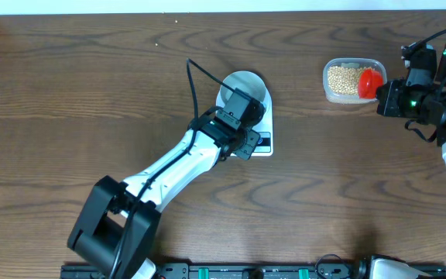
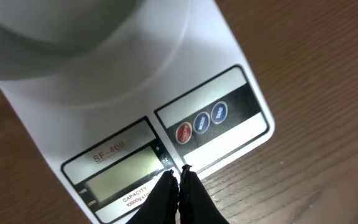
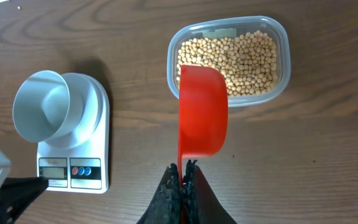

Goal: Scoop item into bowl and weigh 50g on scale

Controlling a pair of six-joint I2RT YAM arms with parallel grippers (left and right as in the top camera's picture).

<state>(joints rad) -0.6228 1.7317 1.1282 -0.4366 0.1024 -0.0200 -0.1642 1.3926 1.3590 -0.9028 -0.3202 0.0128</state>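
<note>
At the scale's (image 2: 197,68) front edge, left hand (image 2: 179,179) hangs with fingers (image 2: 165,194) pressed together, tips over the panel between display (image 2: 120,177) and red button (image 2: 184,132); contact cannot be told. Upright on the scale's back half sits the bowl (image 3: 42,106). Well right of the scale, right hand (image 3: 183,171) pinches the handle of a red scoop (image 3: 202,112), whose cup overlaps the near rim of a clear tub (image 3: 286,68). Scoop load: cannot tell. Tan beans (image 3: 247,56) lie in that tub, on the bench (image 1: 91,77).
</note>
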